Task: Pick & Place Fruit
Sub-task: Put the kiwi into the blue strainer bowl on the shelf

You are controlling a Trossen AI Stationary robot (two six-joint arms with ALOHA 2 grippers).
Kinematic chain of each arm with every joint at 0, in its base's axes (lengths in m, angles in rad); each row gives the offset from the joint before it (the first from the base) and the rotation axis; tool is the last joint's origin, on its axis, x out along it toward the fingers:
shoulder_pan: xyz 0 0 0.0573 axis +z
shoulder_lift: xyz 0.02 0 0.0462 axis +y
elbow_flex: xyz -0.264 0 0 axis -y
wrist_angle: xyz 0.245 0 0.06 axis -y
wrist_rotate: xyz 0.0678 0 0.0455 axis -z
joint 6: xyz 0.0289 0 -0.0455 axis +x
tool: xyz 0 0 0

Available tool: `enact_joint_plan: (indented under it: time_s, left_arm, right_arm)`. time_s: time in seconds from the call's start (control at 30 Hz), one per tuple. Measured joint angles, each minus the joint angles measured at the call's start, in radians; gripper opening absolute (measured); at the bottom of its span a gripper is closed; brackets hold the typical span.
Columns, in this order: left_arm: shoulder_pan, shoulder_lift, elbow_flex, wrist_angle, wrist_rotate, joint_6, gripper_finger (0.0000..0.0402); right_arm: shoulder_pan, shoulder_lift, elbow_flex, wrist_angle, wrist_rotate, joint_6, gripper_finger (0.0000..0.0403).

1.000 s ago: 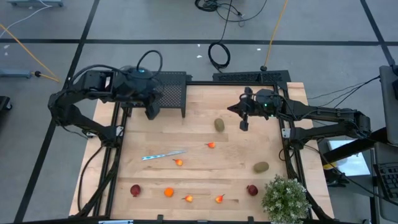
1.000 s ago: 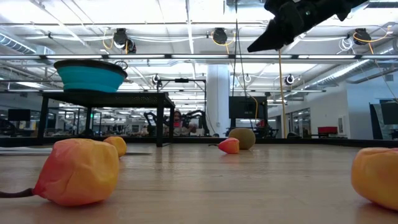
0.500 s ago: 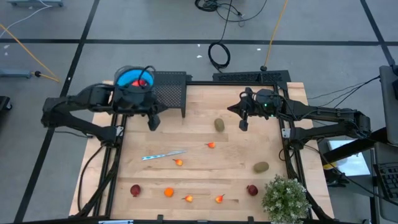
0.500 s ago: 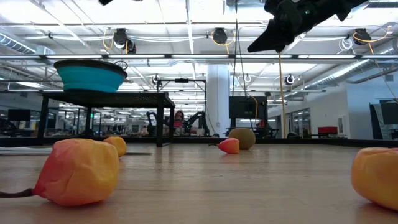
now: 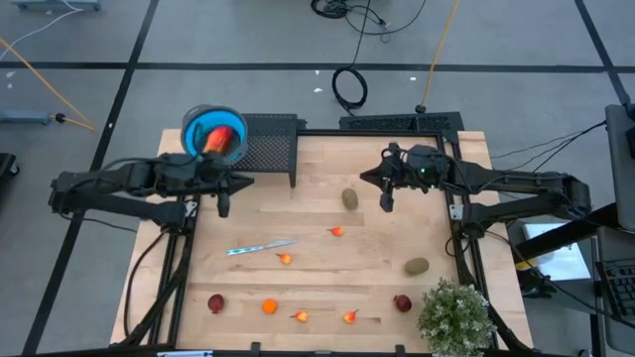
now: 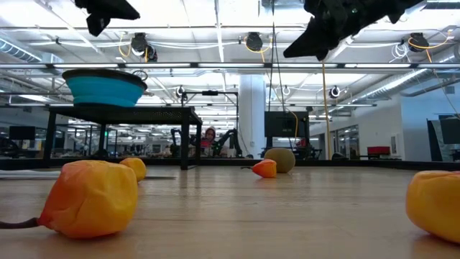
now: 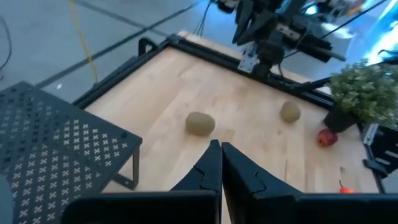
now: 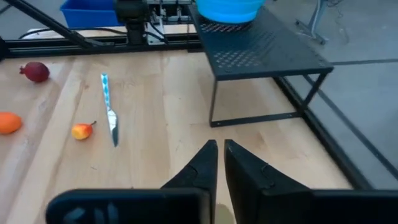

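Fruit (image 5: pixel 350 199) scattered on table (image 5: pixel 317 159); nearest kiwi mid-far, w/ small orange ones (image 5: pixel 337 231) nearer. We judge them light, round, prone to roll; grip across middle. Left gripper (image 5: pixel 223 203) closed and right gripper (image 5: pixel 386 201) slightly open, both empty, hovering.
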Motion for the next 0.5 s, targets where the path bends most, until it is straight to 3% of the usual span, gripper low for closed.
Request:
enact_joint_plan:
  time_s: [0.3,0.5]
  left_arm:
    - [0.0,-0.214,-0.174,0.092,0.037,0.105,0.0005]
    - [0.0,-0.344,-0.257,0.102,0.087,0.124,0.0002]
  right_arm:
    - [0.006,0.133,0.067,0.013,0.0,0.137,0.006]
    - [0.006,0.251,0.209,-0.11,0.002,0.137,0.0079]
